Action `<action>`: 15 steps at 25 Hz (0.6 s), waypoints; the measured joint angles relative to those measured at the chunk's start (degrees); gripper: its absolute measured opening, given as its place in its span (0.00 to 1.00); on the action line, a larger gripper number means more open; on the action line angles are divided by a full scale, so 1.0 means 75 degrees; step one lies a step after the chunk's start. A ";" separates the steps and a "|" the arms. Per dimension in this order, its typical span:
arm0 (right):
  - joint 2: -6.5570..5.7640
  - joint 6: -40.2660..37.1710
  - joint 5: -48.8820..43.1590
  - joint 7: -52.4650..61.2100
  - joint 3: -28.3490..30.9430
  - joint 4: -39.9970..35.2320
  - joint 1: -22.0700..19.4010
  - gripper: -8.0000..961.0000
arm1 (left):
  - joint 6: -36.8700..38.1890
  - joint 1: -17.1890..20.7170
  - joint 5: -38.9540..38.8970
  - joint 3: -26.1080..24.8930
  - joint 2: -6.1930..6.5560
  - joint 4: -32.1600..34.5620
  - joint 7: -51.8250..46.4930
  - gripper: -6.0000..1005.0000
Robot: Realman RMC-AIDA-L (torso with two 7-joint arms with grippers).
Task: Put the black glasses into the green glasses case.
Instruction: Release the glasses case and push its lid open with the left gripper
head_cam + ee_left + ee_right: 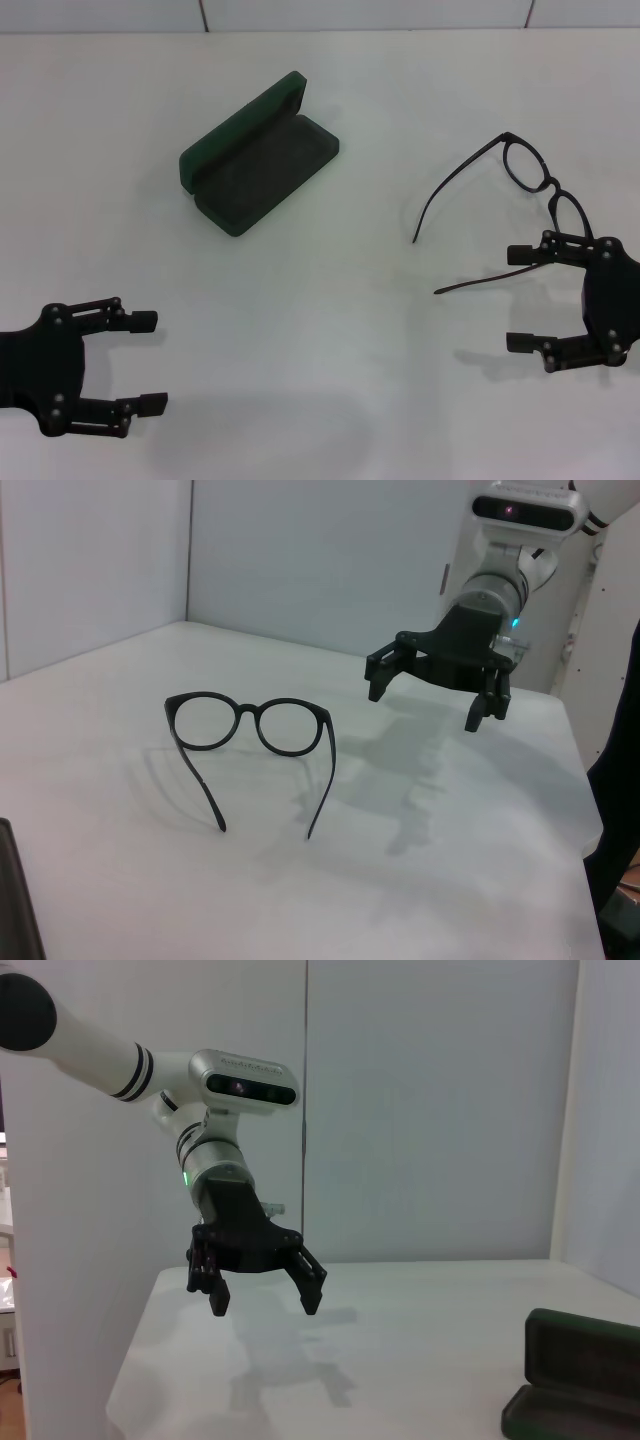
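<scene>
The black glasses (551,186) lie unfolded on the white table at the right, temple arms pointing left. They also show in the left wrist view (250,725). The green glasses case (262,160) lies open and empty at the centre left, lid raised at the far side. It also shows in the right wrist view (580,1375). My right gripper (517,298) is open and empty, above the table by the near end of the glasses, over the near temple arm; the left wrist view (425,702) shows it clear of them. My left gripper (150,362) is open and empty at the near left, also in the right wrist view (262,1305).
The white table (330,300) is bare between case and glasses. A pale wall runs along the far edge. The dark edge of the case (15,900) shows at the lower corner of the left wrist view.
</scene>
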 joint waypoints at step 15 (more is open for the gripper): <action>0.0000 0.0001 0.0003 0.0002 0.0003 0.0000 -0.0005 0.92 | 0.0013 -0.0028 -0.0035 -0.0024 -0.0051 -0.0015 -0.0055 0.86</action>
